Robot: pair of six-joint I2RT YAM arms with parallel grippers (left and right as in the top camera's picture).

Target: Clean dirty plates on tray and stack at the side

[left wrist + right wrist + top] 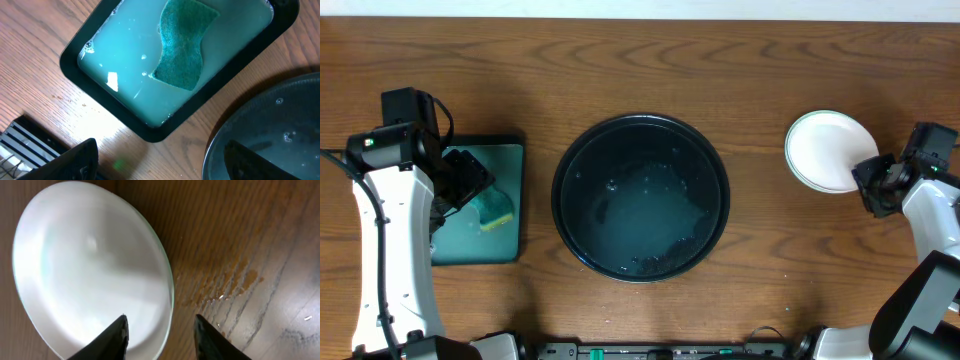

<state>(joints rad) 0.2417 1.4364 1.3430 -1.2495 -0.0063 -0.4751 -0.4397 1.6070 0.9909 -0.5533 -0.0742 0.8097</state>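
The right gripper stands with its jaws parted, holding nothing, and straddles the near rim of the white plate. One finger hangs over the plate's surface and the other over the bare table just outside the rim. The plate lies flat, spreading away ahead of the fingers. A thin pale green edge shows along its rim, but I cannot tell whether that is a second plate beneath it. Wet streaks mark the wood just beyond the outer finger. The left gripper is spread wide with nothing between its fingers. Directly ahead of it sits the teal tray, filled with cloudy liquid, with the green sponge lying in it. The black tray sits just beside this gripper, on its inner side. Its rim passes under one finger, and its glossy floor carries droplets and a wet film. It is well apart from the right gripper and the plate.
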